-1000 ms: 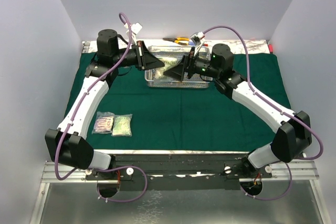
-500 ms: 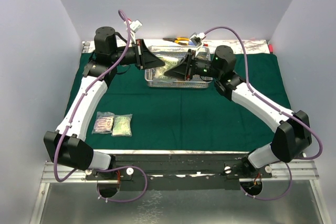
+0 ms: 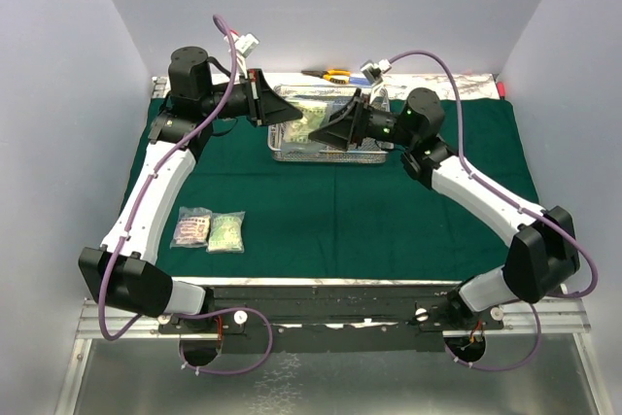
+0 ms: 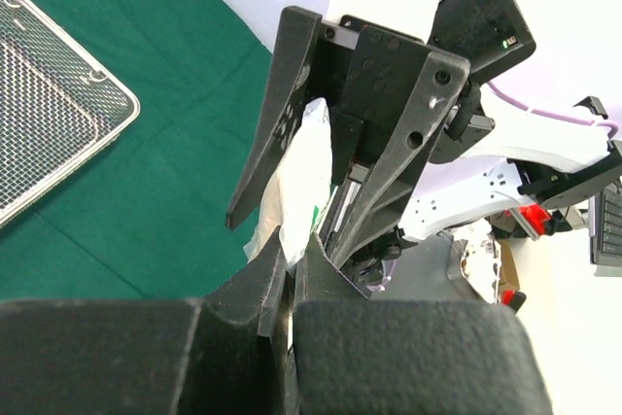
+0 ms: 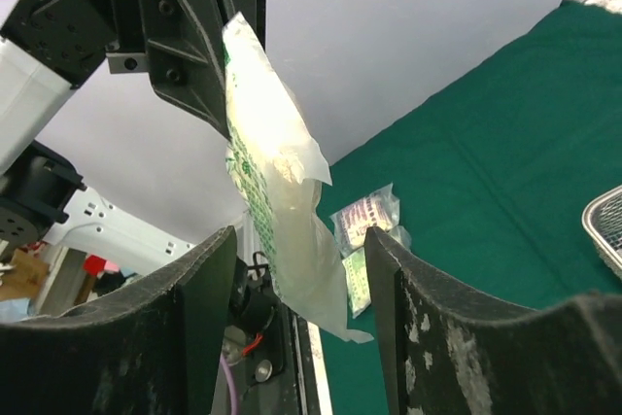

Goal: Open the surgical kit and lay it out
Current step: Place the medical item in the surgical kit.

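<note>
The dark green cloth lies spread over the table, with the steel wire-mesh tray at its far middle. Above the tray my left gripper is shut on the edge of a clear packet. My right gripper faces it, open, one finger on each side of the packet's hanging end. Two more packets lie side by side on the cloth at the near left.
A yellow-handled tool lies behind the tray on the table's far strip. A red object sits at the far right corner. White walls close in left, right and behind.
Both grippers have risen a little over the tray with the packet between them. The right jaws narrowed and are still closing. The left stayed shut on the packet.
</note>
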